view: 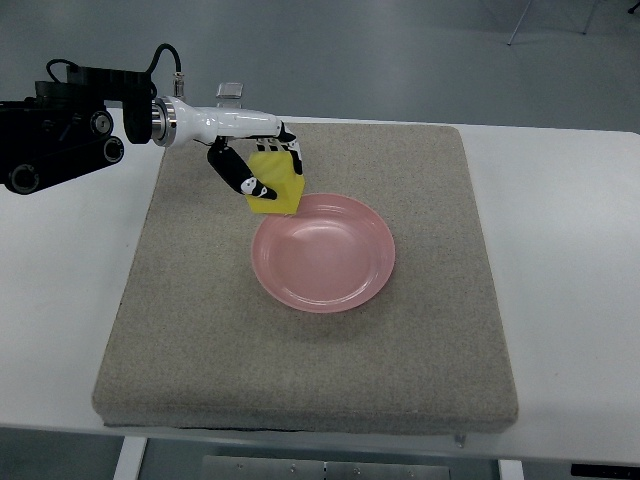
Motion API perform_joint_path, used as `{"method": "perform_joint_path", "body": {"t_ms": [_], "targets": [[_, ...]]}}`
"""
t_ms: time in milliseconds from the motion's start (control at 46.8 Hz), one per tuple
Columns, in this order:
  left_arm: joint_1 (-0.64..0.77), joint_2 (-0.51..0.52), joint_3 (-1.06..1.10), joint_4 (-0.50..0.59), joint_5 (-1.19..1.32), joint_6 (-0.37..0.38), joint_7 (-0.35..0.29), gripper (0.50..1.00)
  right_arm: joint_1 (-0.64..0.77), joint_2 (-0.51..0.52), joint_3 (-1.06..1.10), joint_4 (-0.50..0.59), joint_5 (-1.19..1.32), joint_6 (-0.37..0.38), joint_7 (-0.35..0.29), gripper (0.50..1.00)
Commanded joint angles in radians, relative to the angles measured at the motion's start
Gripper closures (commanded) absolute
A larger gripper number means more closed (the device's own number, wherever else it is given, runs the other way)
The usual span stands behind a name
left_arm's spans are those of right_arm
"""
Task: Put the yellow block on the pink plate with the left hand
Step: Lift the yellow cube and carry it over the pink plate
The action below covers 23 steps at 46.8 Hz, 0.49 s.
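Around the work: a white desk carrying a thick grey-brown mat, and on the mat a pink plate, bare inside. Nothing lying between block and plate. Beyond the far desk edge, grey floor and a thin metal leg at the top right corner.

Partly hidden: the yellow block, its upper and left faces covered by the left hand. The block hangs clear above the mat. Near edge of the block just at the plate's far-left rim.

Fingers curled around the block, pinching it from both sides. Block tilted, one corner pointing toward the plate; no clear long axis.
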Motion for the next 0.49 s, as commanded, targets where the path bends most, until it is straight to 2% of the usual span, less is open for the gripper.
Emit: {"method": "perform_joint_path", "body": {"t_ms": [0,214,470], "targets": [[-0.002,-0.013,-0.008,-0.024,0.0,0.0,0.0,1.0,0.0,0.0,0.0,0.0,0.0,0.0,0.0,0.576],[0.006,-0.039,-0.003,-0.071,0.022,-0.007,0.0,1.0,0.0,0.0,0.0,0.0,0.0,0.0,0.0,0.576],[0.029,-0.072,0.0,-0.071,0.135,-0.005,0.0,1.0,0.0,0.0,0.0,0.0,0.0,0.0,0.0,0.576]]}}
